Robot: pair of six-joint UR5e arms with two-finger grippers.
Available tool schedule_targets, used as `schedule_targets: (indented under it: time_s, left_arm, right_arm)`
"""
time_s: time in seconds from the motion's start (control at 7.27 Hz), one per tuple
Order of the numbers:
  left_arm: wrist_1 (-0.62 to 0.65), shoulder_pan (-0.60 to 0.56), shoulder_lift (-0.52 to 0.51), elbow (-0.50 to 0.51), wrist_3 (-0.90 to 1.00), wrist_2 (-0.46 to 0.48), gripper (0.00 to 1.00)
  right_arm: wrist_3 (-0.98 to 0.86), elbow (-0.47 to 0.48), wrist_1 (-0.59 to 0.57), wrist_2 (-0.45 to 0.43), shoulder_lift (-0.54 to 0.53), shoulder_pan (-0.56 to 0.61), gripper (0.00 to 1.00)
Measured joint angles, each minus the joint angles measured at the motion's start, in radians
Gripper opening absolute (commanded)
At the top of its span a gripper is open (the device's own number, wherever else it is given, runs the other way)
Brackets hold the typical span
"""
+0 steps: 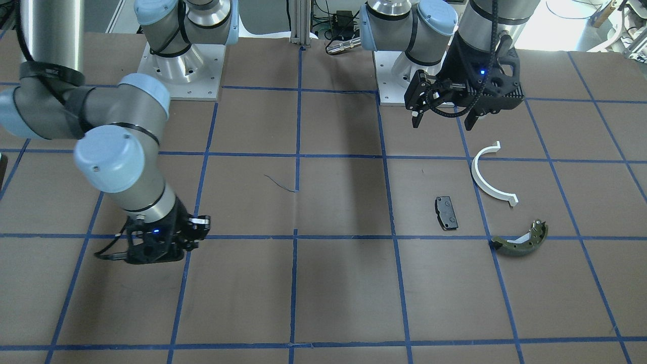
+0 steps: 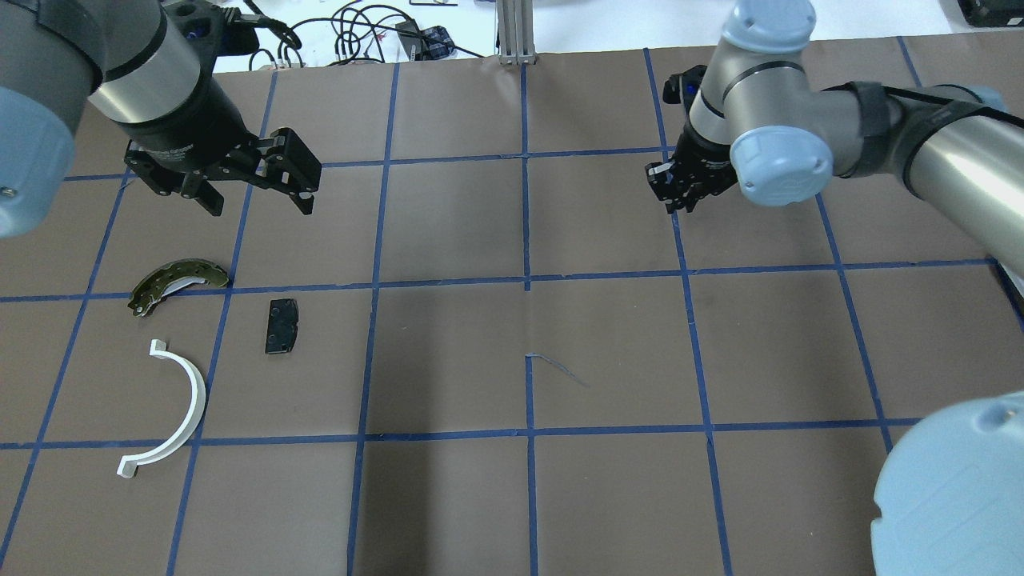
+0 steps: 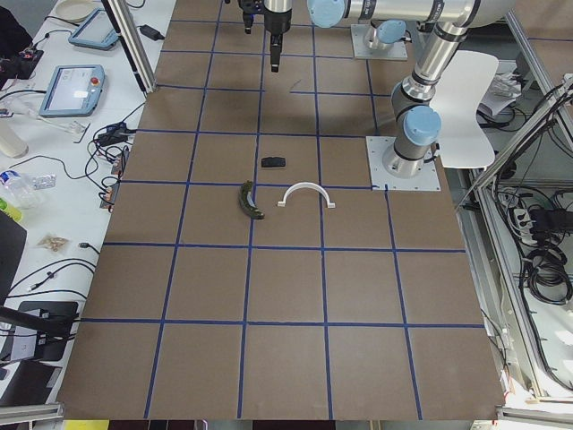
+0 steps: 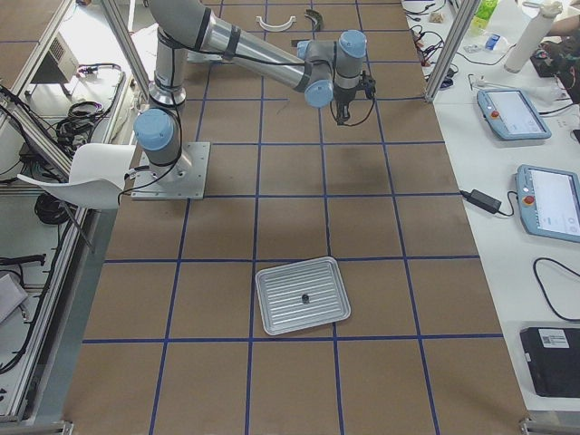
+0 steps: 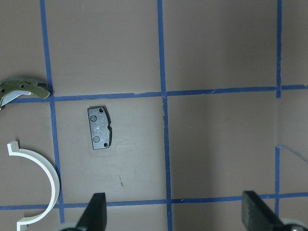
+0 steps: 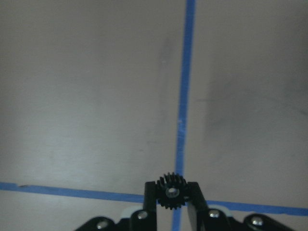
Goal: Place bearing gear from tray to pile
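Bearing gear (image 6: 171, 191): off tray (image 4: 276, 317), clenched in right tool (image 6: 172, 188), well apart from pile (image 2: 281, 326). Left tool (image 2: 258, 192): released, near pile. Remaining: carry across worktop (image 2: 608, 336), deposit 1 gear.

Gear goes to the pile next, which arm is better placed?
Right. The right gripper is already shut on the gear, above the table. The left gripper is open and empty near the pile, so using it would need a handoff.
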Motion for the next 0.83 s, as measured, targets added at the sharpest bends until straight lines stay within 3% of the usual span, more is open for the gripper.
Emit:
schedule_targets:
  time_s: [0.55,0.83]
  left_arm:
    - [0.0,0.0,0.0,0.0,0.0,0.0,1.0]
    - [0.0,-0.001,-0.004,0.002,0.0,-0.004,1.0]
  right_arm:
    - [0.192,0.001,-0.049,0.075,0.074,0.228,0.0]
    - [0.257,0.003,-0.084,0.077,0.118,0.282,0.37]
